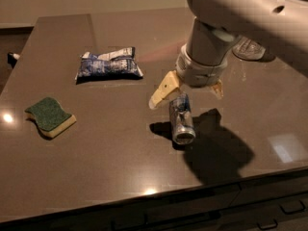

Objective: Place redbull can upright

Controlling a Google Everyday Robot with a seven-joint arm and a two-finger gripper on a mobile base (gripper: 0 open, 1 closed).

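Slim silver-and-blue metal redbull can [182, 119]: lying on side near middle of dark brown table [96, 167], silver end toward front edge, body looks dented. Gripper [190, 90] of white arm hovers low over can's far end; cream fingers [162, 91] spread wide, one each side of can, nothing clamped. Count: one can, one blue-and-white foil snack bag [109, 65] lying flat behind, one green-topped yellow sponge [49, 116] far left.

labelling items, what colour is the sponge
Green over yellow sponge, camera view; the gripper is over the redbull can.
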